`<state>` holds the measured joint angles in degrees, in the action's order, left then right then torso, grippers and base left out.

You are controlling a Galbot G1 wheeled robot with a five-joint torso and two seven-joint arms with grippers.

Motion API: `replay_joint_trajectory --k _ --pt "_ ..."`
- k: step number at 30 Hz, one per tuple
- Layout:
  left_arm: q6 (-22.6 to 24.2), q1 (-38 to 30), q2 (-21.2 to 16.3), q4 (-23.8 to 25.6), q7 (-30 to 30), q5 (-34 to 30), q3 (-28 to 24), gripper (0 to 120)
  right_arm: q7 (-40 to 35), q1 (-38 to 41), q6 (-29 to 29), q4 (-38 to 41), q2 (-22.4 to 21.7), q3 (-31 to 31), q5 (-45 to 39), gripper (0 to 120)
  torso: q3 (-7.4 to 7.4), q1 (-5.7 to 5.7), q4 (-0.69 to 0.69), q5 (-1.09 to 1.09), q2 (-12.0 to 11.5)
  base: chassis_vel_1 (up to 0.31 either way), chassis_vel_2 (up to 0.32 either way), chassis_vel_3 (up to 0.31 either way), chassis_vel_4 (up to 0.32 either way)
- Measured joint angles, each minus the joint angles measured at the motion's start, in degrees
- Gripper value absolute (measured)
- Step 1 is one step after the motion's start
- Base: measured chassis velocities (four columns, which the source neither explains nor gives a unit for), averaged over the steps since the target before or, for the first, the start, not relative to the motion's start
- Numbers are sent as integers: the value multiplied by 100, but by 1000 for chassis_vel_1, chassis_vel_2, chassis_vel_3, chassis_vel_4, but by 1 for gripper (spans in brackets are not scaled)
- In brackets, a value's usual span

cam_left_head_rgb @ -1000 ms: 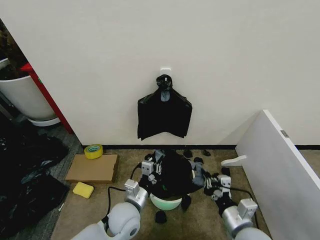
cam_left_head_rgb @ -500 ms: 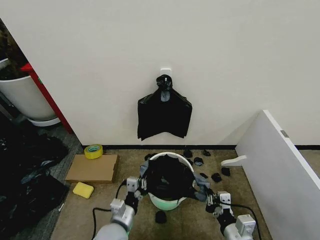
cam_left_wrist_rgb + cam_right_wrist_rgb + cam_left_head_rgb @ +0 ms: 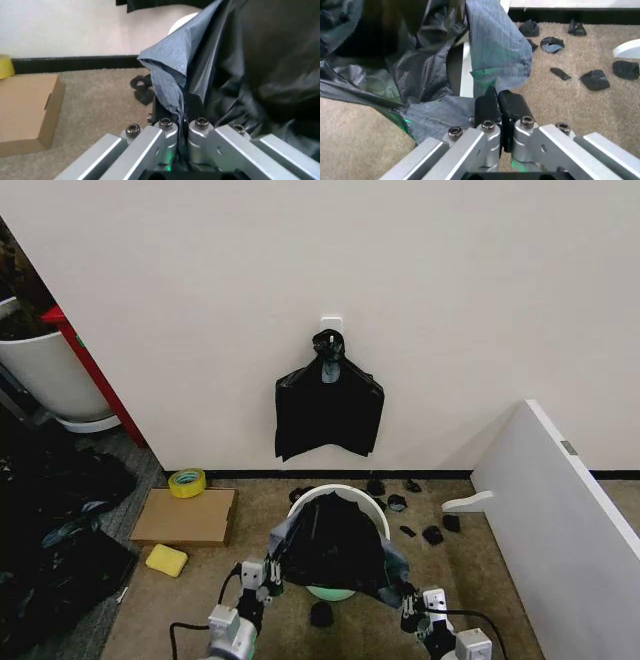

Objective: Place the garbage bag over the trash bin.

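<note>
Black garbage bag (image 3: pixel 335 542) over trash bin (image 3: pixel 340 496), pinched by left gripper (image 3: pixel 262 573) and right gripper (image 3: pixel 410 605).

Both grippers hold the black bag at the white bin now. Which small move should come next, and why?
Probably lower both edges together down the near wall. The left gripper and right gripper pinch the garbage bag stretched wide near the rim of the trash bin, whose far rim is uncovered.
</note>
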<state>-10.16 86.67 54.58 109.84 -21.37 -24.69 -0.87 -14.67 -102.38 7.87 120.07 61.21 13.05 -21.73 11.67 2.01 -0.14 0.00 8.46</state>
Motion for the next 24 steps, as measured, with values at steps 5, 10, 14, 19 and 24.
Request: replay_joint_trajectory --k 5,10,14,19,24 --pt "-17 -361 87 -373 16 42 -91 0 52 257 29 -279 47 -61 56 0 0 1 0 0 0 0 0 0 0" --pt "83 -755 42 -644 -3 -43 -275 0 63 369 -7 -513 109 -97 81 0 0 1 0 -1 0 0 0 0 0" --pt "154 -966 -39 -753 -24 -101 -402 0 56 410 -19 -596 143 -122 103 0 1 1 -1 1 0 0 0 0 0" --pt "236 -1172 141 -933 -120 -135 -465 0 -4 504 -156 -686 186 -114 105 0 1 1 0 0 0 0 0 0 0" --pt "299 -1174 199 -952 -166 -116 -454 0 -21 487 -263 -729 179 -102 148 0 1 1 0 0 0 0 0 0 0"
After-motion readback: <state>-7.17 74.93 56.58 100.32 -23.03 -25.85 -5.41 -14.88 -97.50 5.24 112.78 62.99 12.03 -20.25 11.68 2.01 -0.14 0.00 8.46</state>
